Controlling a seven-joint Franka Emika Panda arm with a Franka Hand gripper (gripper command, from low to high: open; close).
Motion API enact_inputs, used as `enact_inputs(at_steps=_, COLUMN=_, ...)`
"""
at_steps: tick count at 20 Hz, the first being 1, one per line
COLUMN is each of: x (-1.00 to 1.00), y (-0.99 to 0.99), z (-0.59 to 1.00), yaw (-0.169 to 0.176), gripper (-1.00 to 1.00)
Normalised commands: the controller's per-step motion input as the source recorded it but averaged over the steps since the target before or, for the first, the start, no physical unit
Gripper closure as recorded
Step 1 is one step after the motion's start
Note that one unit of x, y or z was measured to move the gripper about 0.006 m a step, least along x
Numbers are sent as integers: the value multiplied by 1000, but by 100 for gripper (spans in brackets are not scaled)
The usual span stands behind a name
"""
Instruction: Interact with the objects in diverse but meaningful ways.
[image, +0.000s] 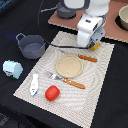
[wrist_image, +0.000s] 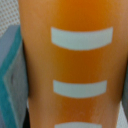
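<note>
On the worktop (image: 15, 107) mat (image: 100, 85) lie 1 plate (image: 69, 66), fork (image: 66, 80), tomato (image: 52, 92) and bottle (image: 34, 84); the pot (image: 31, 46) sits beside it.

The hand (image: 93, 44) hides most of the bread loaf (image: 96, 45).

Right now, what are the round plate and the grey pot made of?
The plate looks like pale wood: tan, matte, no shine. The pot looks like dark grey plastic or painted metal, smooth with a dull sheen; the blur leaves it open. Both seem to be toys.
</note>
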Motion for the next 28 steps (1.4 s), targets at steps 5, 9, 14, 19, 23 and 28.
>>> enact_inputs(at_steps=5, x=-208, y=-922, z=609, yaw=-12, gripper=100)
enact_inputs(at_steps=9, x=-354, y=-864, z=267, yaw=-9, gripper=100)
enact_inputs(at_steps=14, x=-505, y=-750, z=15, yaw=-22, gripper=100)
enact_inputs(at_steps=19, x=-579, y=-554, z=-147, yaw=-21, gripper=100)
enact_inputs(at_steps=23, x=-504, y=-279, z=-273, yaw=-20, gripper=100)
enact_inputs(at_steps=28, x=-380, y=-89, z=-325, yaw=0, gripper=100)
